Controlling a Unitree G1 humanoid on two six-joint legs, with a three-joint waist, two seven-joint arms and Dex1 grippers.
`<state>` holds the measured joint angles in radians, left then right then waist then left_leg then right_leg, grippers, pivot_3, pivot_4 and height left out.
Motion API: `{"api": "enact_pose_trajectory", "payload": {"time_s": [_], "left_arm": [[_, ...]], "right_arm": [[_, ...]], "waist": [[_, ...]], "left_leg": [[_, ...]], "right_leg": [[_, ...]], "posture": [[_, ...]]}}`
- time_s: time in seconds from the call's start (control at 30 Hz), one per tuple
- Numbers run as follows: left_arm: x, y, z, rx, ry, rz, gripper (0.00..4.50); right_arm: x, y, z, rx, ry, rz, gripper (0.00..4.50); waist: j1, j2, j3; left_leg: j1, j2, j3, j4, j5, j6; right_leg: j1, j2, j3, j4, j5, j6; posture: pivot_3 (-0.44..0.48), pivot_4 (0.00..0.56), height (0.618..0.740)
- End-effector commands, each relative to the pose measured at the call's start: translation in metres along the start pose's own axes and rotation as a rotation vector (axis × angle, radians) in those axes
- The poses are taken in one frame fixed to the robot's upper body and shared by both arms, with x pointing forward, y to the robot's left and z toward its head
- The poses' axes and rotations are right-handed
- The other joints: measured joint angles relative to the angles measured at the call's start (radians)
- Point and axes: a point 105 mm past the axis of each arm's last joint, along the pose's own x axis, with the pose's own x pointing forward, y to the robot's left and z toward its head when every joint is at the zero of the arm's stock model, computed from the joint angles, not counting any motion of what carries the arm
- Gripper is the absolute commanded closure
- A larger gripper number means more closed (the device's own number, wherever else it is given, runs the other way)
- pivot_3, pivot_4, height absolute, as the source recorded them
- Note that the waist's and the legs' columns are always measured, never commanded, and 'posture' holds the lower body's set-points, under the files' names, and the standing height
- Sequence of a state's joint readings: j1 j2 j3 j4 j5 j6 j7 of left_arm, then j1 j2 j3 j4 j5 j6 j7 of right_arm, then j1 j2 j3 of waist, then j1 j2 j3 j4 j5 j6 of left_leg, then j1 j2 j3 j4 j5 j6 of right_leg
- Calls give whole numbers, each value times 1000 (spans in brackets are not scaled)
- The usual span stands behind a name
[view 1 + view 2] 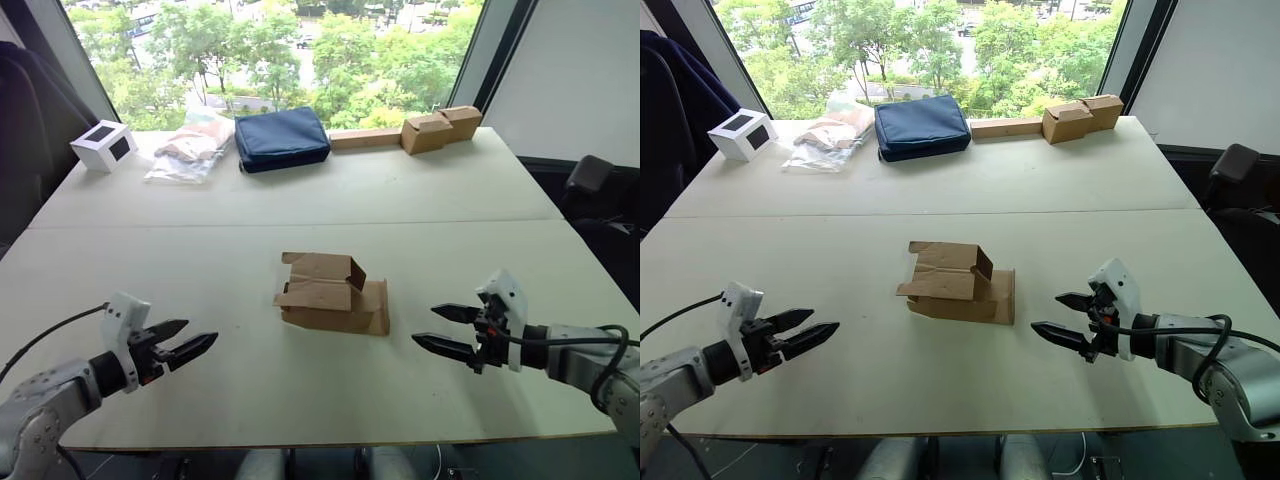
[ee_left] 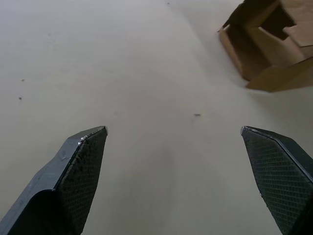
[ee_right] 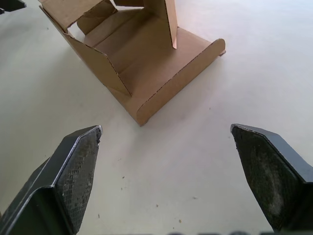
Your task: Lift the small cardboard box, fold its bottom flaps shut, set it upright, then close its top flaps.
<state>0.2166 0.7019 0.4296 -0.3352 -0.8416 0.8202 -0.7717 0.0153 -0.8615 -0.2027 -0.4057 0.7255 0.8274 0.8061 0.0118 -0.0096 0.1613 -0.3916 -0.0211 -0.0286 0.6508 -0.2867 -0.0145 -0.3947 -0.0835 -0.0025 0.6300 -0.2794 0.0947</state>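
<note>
Flanking the small cardboard box (image 1: 333, 295), the left claw (image 1: 185, 342) and right claw (image 1: 442, 327) both hover low over the surface (image 1: 300, 200) with fingers spread apart, empty. Between them the carton lies on its side, flaps loose, its long axis running claw to claw; the right claw looks slightly nearer.

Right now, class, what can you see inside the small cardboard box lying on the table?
The small cardboard box lies on its side with flaps open; its visible interior shows only bare brown cardboard. The deeper part stays hidden behind its own panels.
</note>
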Motion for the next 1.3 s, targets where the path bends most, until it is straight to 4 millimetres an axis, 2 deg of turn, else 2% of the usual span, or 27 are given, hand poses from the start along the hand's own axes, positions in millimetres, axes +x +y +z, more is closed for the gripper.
{"api": "enact_pose_trajectory", "payload": {"time_s": [0.03, 0.63, 0.8, 1.13, 1.3], "left_arm": [[-4, -7, 11, 15, -37, -33, 0], [-4, 7, 19, 23, -50, 19, 0], [-3, 8, 24, 30, -58, 21, 0], [-4, 16, 35, 78, -60, 42, 0], [0, 9, 32, 156, -20, 37, 0]], "right_arm": [[0, 1, 6, -23, -25, 12, 55], [-1, 0, 8, -20, -33, -3, 55], [-4, -6, 24, 54, -129, -17, 55], [-4, -17, 28, 33, -141, -52, 55], [-9, -21, 37, 55, -199, -70, 55]], "waist": [[0, 0, 0], [0, 0, 0], [0, 0, 0], [0, 0, 0], [-1, 0, 0]], "left_leg": [[0, 0, 0, 0, 0, 0], [0, 0, 0, 0, 0, 0], [0, 0, 0, 0, 0, 0], [0, 0, 0, -1, 0, 0], [0, 0, 0, -1, 0, 0]], "right_leg": [[0, 0, 0, 0, 0, 0], [0, 0, 0, 0, 0, 0], [0, 0, 0, 0, 0, 0], [0, 0, 0, 0, 0, 0], [-1, 0, 0, 0, 0, 0]], "posture": [[0, 150, 740], [0, 150, 740], [0, 150, 740], [0, 150, 740], [0, 150, 740]]}}
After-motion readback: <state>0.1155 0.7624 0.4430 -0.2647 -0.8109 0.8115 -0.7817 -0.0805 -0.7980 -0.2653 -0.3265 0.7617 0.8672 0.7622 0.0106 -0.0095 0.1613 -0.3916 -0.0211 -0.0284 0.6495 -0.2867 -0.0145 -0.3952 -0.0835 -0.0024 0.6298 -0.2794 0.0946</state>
